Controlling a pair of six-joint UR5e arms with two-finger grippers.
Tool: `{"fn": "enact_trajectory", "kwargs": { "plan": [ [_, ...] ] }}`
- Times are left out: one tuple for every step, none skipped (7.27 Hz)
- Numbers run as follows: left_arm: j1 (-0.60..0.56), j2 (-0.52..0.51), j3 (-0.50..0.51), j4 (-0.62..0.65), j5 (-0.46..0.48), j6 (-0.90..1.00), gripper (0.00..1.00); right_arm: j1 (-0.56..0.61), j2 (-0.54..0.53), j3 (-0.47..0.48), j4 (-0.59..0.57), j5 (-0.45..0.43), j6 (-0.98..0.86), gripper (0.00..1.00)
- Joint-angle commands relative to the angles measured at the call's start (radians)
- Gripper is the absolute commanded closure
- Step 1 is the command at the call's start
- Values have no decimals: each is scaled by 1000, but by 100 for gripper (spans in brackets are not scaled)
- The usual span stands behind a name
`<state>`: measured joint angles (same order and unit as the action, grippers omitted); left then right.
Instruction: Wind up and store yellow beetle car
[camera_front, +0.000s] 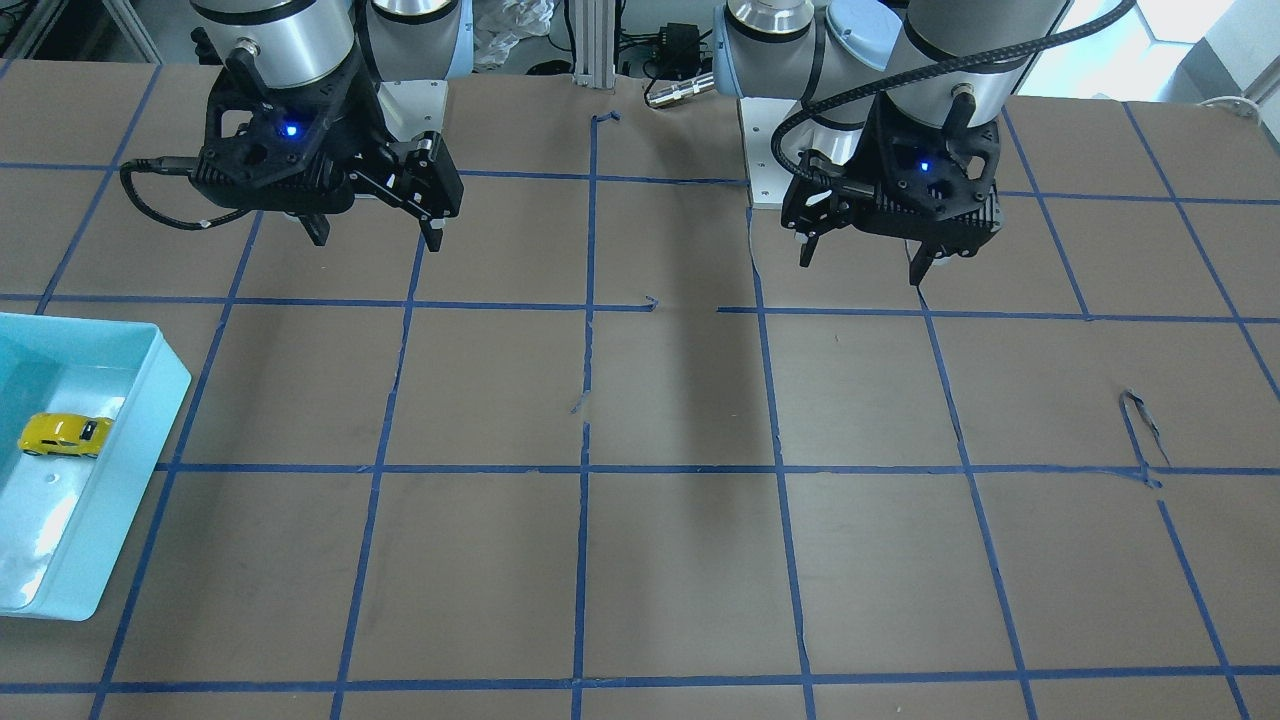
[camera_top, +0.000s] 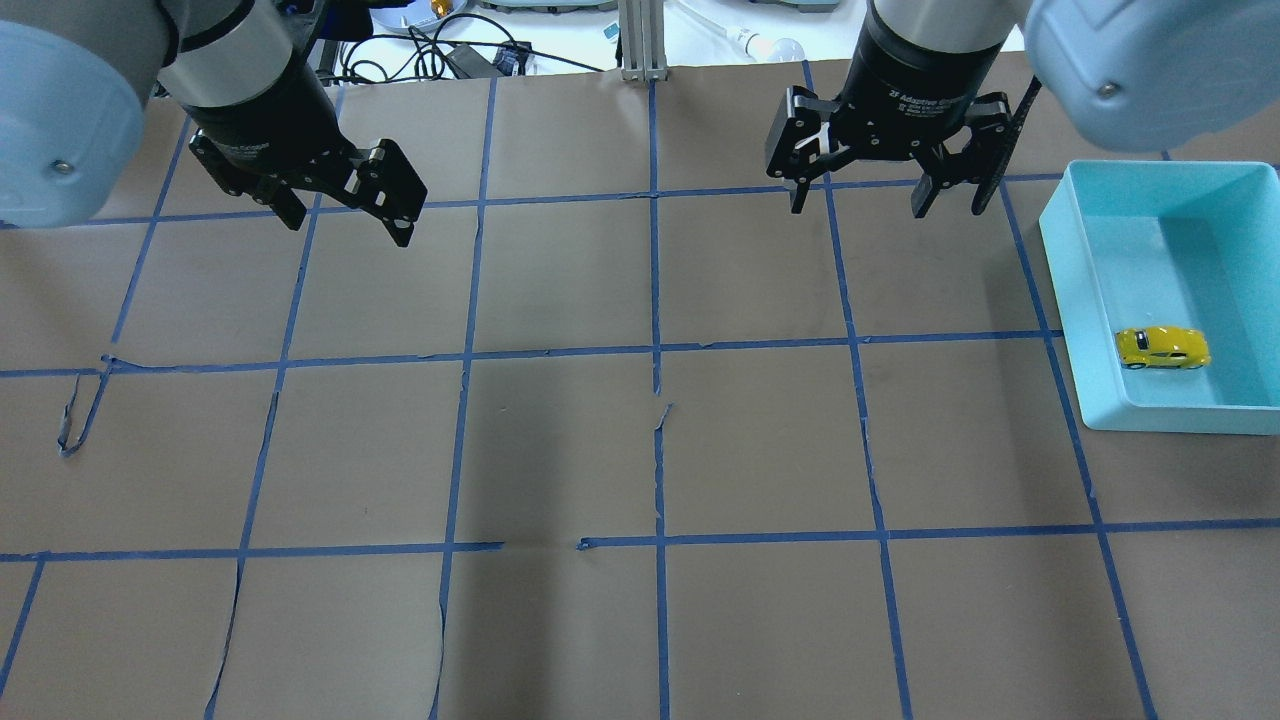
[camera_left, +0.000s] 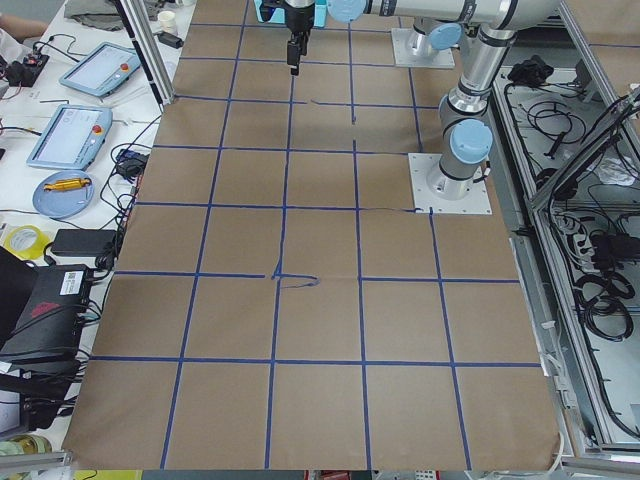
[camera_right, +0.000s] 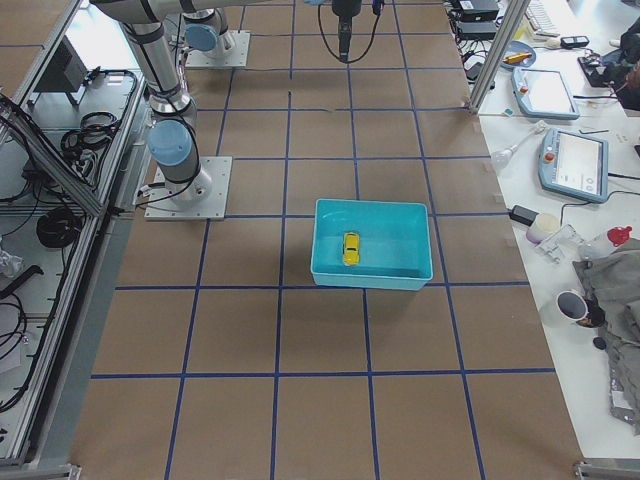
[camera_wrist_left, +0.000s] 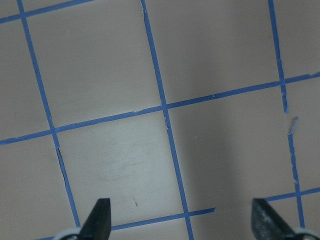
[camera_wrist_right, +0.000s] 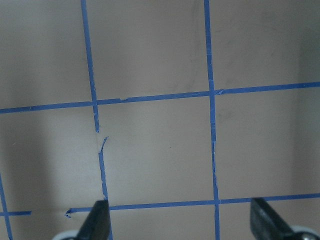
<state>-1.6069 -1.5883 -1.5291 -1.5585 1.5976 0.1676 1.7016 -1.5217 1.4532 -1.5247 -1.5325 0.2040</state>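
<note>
Both left claw (camera_top: 350, 226) and right claw (camera_top: 858, 208) hang wide open, empty — the car (camera_top: 1162, 348) in the bin (camera_top: 1080, 320) is tiny and glossy — your pinch may squirt it away.

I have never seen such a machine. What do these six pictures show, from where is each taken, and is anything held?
The left arm and the right arm of one robot hang over a brown table marked with blue tape. Each arm ends in a two-finger pincer; the left pincer and the right pincer are both open and hold nothing. One picture looks from across the table, one from behind the robot, two from the table's ends, and two from the wrists, straight down. On the table stands a light blue tub, and a small yellow toy car lies inside.
</note>
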Motion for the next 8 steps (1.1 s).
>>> {"fn": "enact_trajectory", "kwargs": {
  "plan": [
    [-1, 2, 7, 0, -2, 1, 0, 0, 0, -1, 1, 0, 0, 0],
    [-1, 2, 1, 0, -1, 1, 0, -2, 0, -1, 1, 0, 0, 0],
    [-1, 2, 1, 0, -1, 1, 0, -2, 0, -2, 0, 0, 0, 0],
    [-2, 5, 6, 0, -2, 1, 0, -2, 0, -2, 0, 0, 0, 0],
    [-2, 5, 1, 0, -1, 1, 0, -2, 0, -2, 1, 0, 0, 0],
    [-2, 5, 10, 0, -2, 0, 0, -2, 0, -2, 1, 0, 0, 0],
    [-2, 8, 9, -2, -2, 0, 0, -2, 0, -2, 0, 0, 0, 0],
    [-2, 7, 9, -2, -13, -3, 0, -2, 0, -4, 0, 0, 0, 0]
  ]
}}
